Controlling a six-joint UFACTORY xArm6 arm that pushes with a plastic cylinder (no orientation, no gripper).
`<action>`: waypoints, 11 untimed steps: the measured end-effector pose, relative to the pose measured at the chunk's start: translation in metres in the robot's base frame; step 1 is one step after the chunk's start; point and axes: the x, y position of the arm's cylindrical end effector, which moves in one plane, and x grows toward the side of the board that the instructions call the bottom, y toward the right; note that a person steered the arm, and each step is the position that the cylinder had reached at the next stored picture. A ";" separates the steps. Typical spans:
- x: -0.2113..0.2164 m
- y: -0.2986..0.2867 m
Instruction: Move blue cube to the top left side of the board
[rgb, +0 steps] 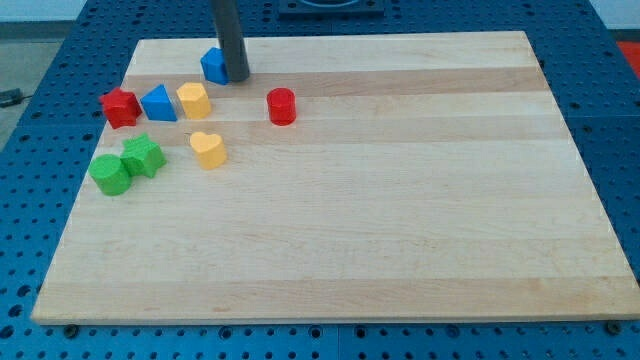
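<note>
Up near the board's (400, 250) top edge, around 11 o'clock from the board's centre, sits the blue cube (212, 65), with my tip (238, 78) pressed against its side at about 3 o'clock of the cube, touching or as good as. No pincer on this rig, just the rod, so nothing opens or holds; the tip only pushes. Cube is already in the upper left region but not tucked into the corner; a bare strip of wood lies at its 9 o'clock before the left edge. Judgement: task mostly done, maybe a short shove toward 9 or 10 o'clock left, or it may count as finished already. Other blocks sit apart from it: blue triangular block (158, 104), red star-like block (120, 107) and yellow block (193, 100) in a row at the cube's 7 to 8 o'clock, red cylinder (282, 105) at 4 o'clock, yellow heart-shaped block (208, 148) lower down, green blocks (142, 156) (110, 174) at the far left. None block the path left.
</note>
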 end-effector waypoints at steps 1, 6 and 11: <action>-0.006 -0.008; -0.025 -0.073; -0.023 -0.148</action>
